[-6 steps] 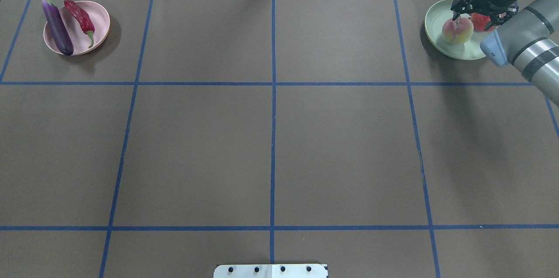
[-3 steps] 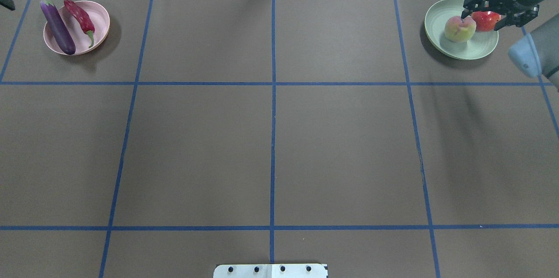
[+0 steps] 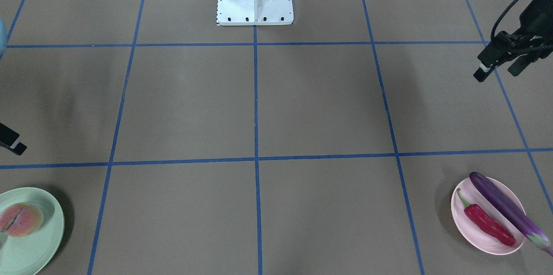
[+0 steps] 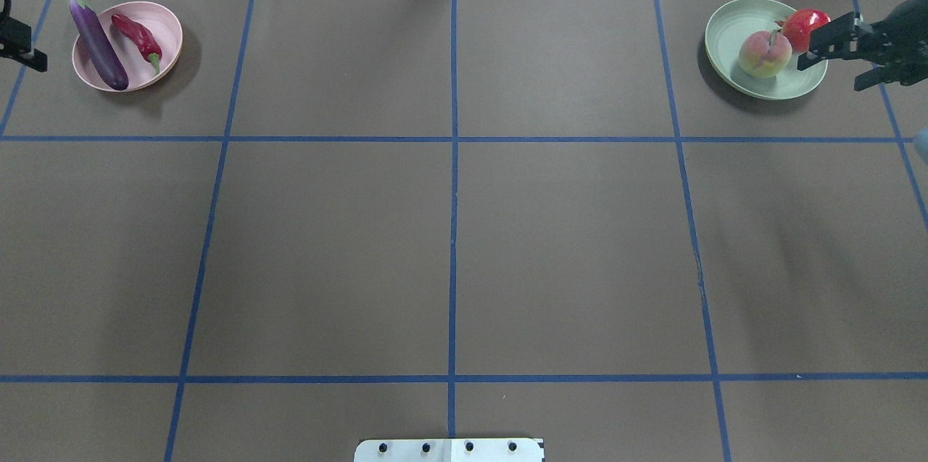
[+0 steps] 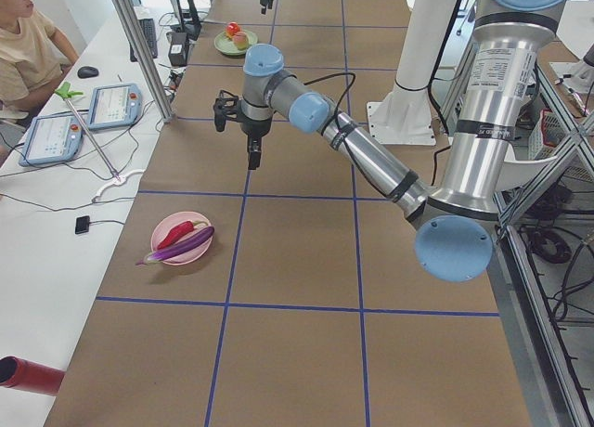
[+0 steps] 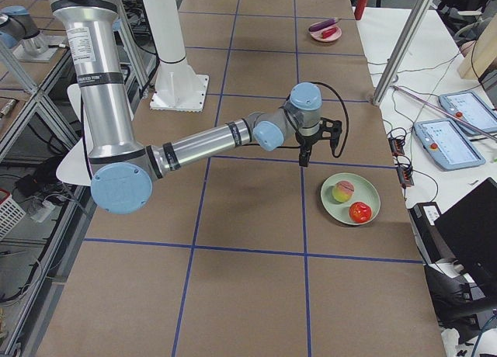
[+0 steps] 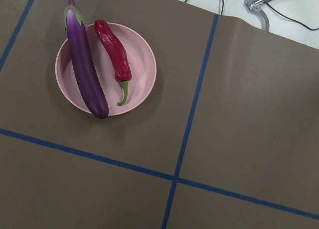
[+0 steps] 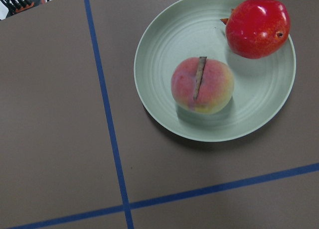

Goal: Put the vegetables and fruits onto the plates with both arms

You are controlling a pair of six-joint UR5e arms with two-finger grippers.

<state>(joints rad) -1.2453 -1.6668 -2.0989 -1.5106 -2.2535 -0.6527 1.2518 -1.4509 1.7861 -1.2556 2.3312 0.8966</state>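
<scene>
Both arms have backed away from the plates since a moment ago. The right gripper [image 4: 831, 75] was over the peach and now hangs off to the side of the green plate [image 4: 732, 27], fingers spread with nothing between them. The left gripper [image 3: 495, 74] has pulled back toward the robot, well apart from the pink plate [image 4: 168, 30]; it's spread too and empty.

The peach [image 4: 764, 54] sits near the middle of the green plate, and the pomegranate [image 4: 803, 25] is just beside it, up against the far rim. On the pink plate the chili [image 4: 136, 35] lies inside, stem toward the robot. The eggplant [image 4: 98, 45] lies next to it along the outer side, both ends poking past the rim.
</scene>
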